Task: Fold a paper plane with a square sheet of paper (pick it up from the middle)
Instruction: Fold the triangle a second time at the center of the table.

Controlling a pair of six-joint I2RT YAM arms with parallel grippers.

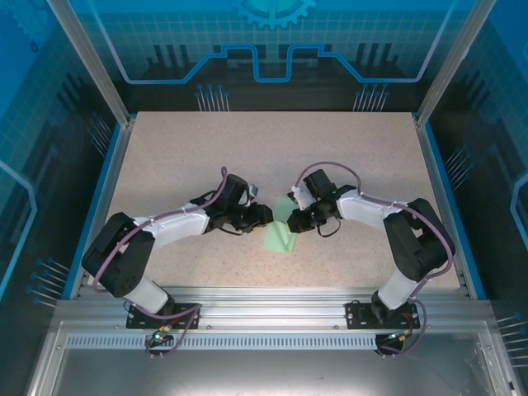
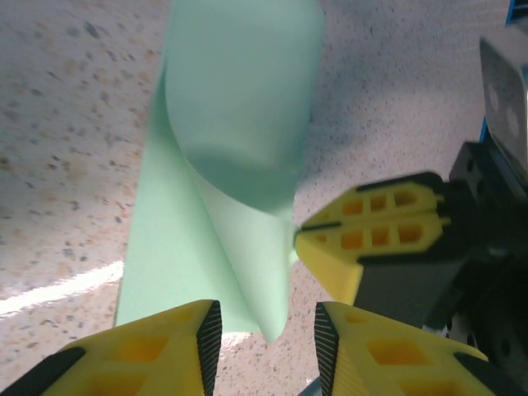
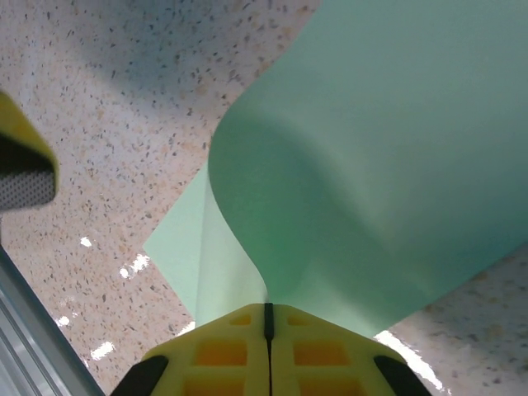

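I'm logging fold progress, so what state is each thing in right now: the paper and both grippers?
square sheet of paper: one edge lifted and curled over in a soft bend, not creased; the rest lies flat on the table.
right gripper: shut on the sheet's lifted edge.
left gripper: open, fingers apart by the sheet's near end, not pinching it.

top ext – overhead, looks down on table (image 1: 272,157) | wrist cams – close-up, share green sheet (image 2: 239,99)
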